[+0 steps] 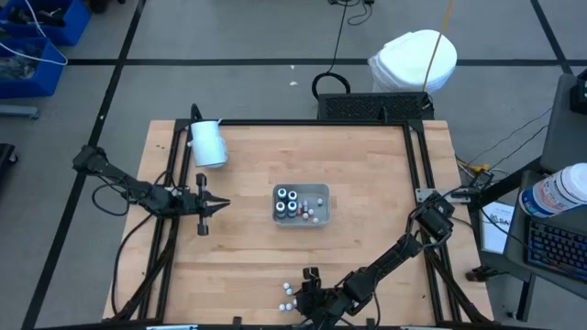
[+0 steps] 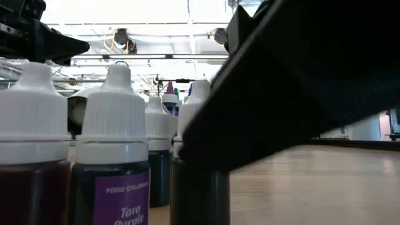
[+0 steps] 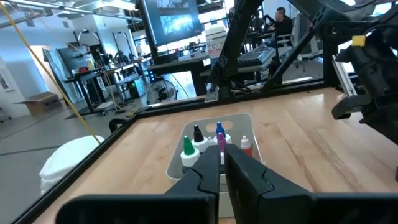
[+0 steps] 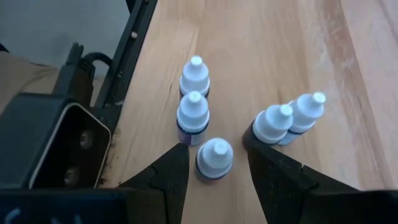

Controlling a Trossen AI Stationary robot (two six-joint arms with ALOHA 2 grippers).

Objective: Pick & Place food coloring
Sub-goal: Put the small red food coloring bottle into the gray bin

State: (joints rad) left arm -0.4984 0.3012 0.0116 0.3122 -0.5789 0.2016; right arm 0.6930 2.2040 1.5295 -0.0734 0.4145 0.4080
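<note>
Several small food coloring bottles with white caps [image 4: 214, 158] stand upright in a loose group on the wooden table near its front edge [image 1: 289, 293]. They fill the low view close up [image 2: 115, 119]. My right gripper [image 4: 214, 177] is open just above the table, one finger on each side of the nearest bottle, with a gap on both sides. More bottles [image 3: 202, 143] stand in the pale grey tray [image 1: 316, 220] at mid-table. My left gripper [image 3: 222, 171] is shut and empty. It hovers left of the tray [image 1: 215, 203] and points toward it.
A large white cylinder [image 1: 208, 142] lies at the table's far left. A dark box [image 4: 56, 146] sits at the front edge beside the bottle group. Black frame rails [image 1: 417, 174] run along the table's sides. Bare wood lies between the tray and the front bottles.
</note>
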